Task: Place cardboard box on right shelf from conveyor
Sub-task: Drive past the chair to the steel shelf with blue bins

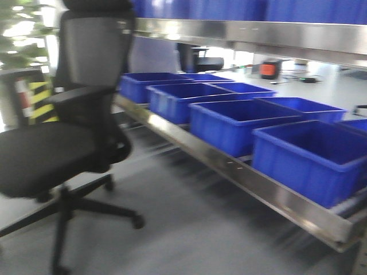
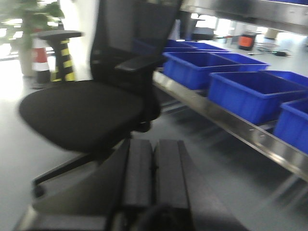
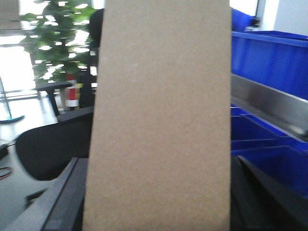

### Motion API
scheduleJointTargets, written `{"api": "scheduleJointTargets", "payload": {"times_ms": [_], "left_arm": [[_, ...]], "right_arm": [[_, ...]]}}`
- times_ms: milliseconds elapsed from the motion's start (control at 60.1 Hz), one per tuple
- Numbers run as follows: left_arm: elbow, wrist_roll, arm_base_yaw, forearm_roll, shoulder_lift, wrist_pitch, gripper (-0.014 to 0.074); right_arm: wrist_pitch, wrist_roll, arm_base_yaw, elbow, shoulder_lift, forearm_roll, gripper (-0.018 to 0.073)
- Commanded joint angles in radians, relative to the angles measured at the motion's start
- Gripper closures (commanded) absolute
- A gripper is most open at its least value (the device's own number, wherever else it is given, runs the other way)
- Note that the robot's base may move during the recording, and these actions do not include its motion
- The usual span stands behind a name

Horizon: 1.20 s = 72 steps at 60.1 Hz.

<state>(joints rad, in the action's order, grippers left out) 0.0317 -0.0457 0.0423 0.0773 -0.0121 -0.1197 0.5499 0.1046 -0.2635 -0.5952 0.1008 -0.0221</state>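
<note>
The cardboard box (image 3: 161, 96), a plain tan slab, stands upright and fills the middle of the right wrist view. My right gripper (image 3: 156, 161) is shut on it, with a dark finger (image 3: 60, 197) on its left edge and another (image 3: 260, 192) on its right. The right shelf (image 1: 229, 163) is a shiny steel tier running from centre to lower right, with its lip also in the wrist views (image 2: 250, 139) (image 3: 262, 103). My left gripper (image 2: 154, 144) is shut and holds nothing, its fingers pressed together above the grey floor. The conveyor is out of view.
Several blue bins (image 1: 229, 123) line the steel tier. A second steel tier (image 1: 258, 34) runs above them. A black office chair (image 1: 63, 132) stands on the grey floor left of the rack. Behind it are a yellow-black striped post (image 2: 65, 60) and a potted plant (image 3: 62, 43).
</note>
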Motion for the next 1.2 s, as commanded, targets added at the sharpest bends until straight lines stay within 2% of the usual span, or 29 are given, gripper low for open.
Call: {"api": "scheduleJointTargets", "payload": {"times_ms": [0,499,699,1181], "left_arm": [[0.008,0.0,0.007,0.006,-0.016,0.087,0.0713],[0.008,0.0,0.004,0.006,-0.016,0.087,0.0713],[0.008,0.0,-0.043,0.006,-0.016,0.087,0.0713],[0.008,0.0,-0.043,0.006,-0.016,0.087,0.0713]], "right_arm": [[-0.104,-0.008,0.007,-0.028,0.025,-0.008,0.0449],[-0.104,-0.008,0.007,-0.028,0.025,-0.008,0.0449],[-0.104,-0.008,0.007,-0.028,0.025,-0.008,0.0449],[-0.104,-0.008,0.007,-0.028,0.025,-0.008,0.0449]]}}
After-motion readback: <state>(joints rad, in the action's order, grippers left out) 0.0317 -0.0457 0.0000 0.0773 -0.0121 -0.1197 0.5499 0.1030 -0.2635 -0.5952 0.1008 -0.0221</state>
